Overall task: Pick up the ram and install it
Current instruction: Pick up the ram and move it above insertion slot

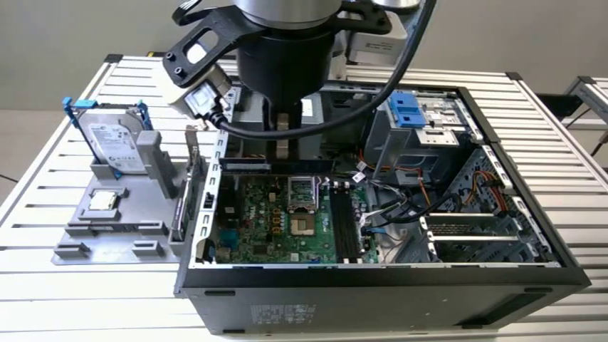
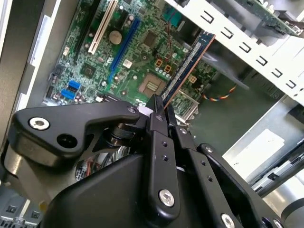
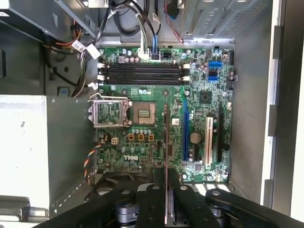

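My gripper (image 1: 285,151) hangs inside the open computer case, over the far end of the green motherboard (image 1: 275,221). It is shut on the ram (image 1: 270,165), a long thin dark stick held level above the board. In the second wrist view the ram (image 2: 187,64) sticks out from between the black fingertips of the gripper (image 2: 161,108). The first wrist view has the ram (image 3: 165,135) edge-on, running out from the gripper (image 3: 166,175) beside the processor socket (image 3: 144,113). The black memory slots (image 3: 142,75) lie farther across the board, apart from the ram; they also show in the exterior view (image 1: 347,224).
The case wall (image 1: 380,274) rings the board. Cables (image 1: 404,199) and a blue drive bay (image 1: 411,108) sit at the exterior view's right. Outside, at that view's left, a grey fixture (image 1: 142,246) holds a silver hard drive (image 1: 112,139), a chip (image 1: 102,201) and a bracketed card (image 1: 195,178).
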### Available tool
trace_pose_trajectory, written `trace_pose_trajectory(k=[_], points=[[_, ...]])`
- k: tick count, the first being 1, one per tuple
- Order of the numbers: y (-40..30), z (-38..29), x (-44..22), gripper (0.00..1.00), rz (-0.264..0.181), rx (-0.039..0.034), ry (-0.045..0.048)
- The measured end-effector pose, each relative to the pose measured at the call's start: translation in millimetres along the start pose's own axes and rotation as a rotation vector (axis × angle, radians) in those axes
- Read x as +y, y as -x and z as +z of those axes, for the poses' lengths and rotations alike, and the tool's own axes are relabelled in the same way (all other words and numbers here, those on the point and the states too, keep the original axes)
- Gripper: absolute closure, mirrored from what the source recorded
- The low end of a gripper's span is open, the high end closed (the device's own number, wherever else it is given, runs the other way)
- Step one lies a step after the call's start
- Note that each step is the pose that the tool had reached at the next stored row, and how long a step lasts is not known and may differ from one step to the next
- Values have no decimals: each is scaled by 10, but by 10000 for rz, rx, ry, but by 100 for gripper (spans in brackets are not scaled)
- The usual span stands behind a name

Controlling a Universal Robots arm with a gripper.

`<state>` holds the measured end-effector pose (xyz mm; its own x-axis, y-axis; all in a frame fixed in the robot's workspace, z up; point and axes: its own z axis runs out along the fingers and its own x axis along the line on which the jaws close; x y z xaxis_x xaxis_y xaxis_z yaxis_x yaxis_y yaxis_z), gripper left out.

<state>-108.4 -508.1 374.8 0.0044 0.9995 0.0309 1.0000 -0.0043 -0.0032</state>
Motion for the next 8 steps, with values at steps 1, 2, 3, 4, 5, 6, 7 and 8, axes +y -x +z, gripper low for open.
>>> trace_pose_trajectory(k=[1, 2, 3, 4, 5, 6, 7, 8], points=[[-2, 0, 24, 100, 0, -1, 0], [-5, -1, 45, 100, 0, -1, -1], [-7, 0, 71, 100, 0, -1, -1], [-10, 0, 92, 100, 0, -1, 0], [-12, 0, 115, 100, 1, -1, 0], [-15, 0, 141, 100, 0, 0, 0], [-17, 0, 162, 100, 0, 0, 0], [-19, 0, 185, 100, -1, 0, 0]])
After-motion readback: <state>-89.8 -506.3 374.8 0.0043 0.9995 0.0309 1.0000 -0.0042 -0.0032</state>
